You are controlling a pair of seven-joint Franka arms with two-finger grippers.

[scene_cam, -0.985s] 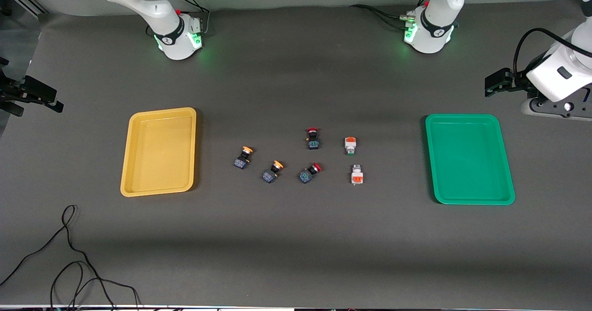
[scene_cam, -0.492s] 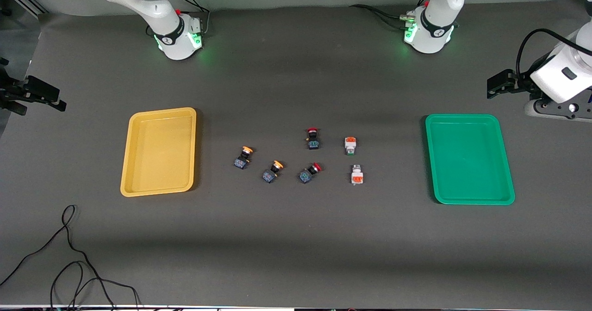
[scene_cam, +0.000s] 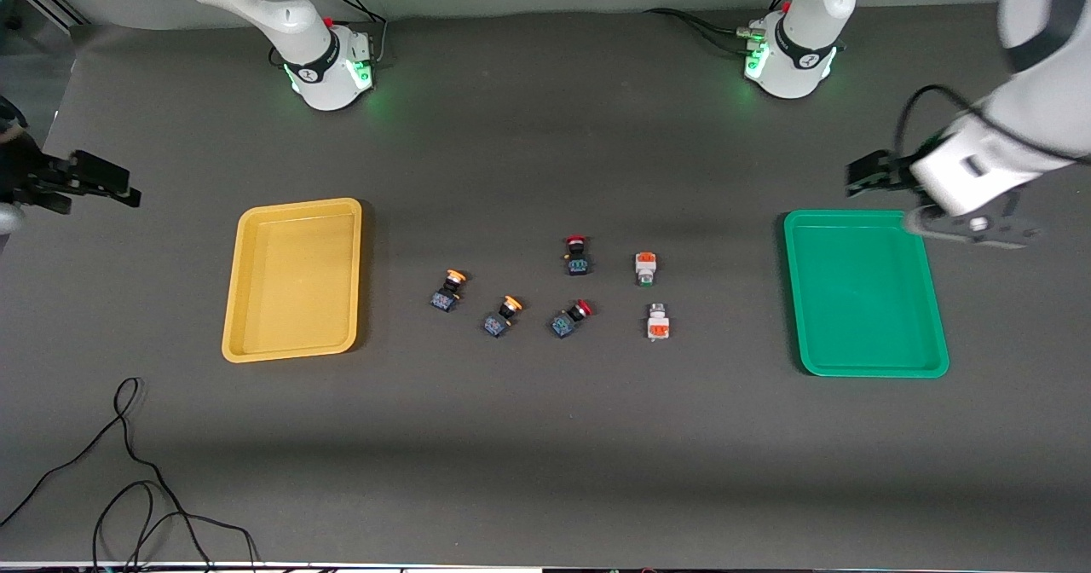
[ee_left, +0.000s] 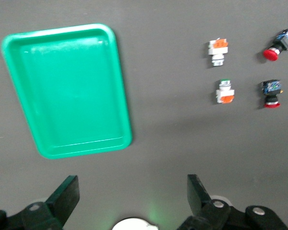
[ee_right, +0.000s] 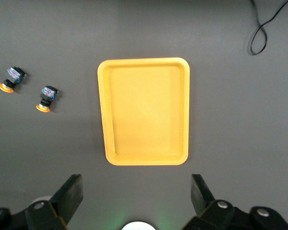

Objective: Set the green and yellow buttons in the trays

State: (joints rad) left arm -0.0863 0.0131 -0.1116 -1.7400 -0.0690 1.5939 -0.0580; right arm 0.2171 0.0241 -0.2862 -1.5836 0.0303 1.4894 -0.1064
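- Currently I see the left pincer [ee_left: 129, 201] spread wide and empty, over the green tray's [scene_cam: 865, 293] rim nearest the bases.
- Right pincer [ee_right: 134, 199] likewise released, over bare desk [scene_cam: 545, 454] near the yellow tray [scene_cam: 292, 279].
- Two yellow-capped buttons [scene_cam: 447, 290] and two white buttons [scene_cam: 646, 268] lie on the desk between the trays, with two red-capped switches [scene_cam: 577, 255] among them.

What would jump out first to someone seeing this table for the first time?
Two bright trays: the yellow tray toward the right arm's end of the table and the green tray toward the left arm's end, both with nothing in them. Between them lies a cluster of six small buttons on the dark table. The left hand is open above the green tray's corner; the right hand, also open, hangs off the yellow tray's end.
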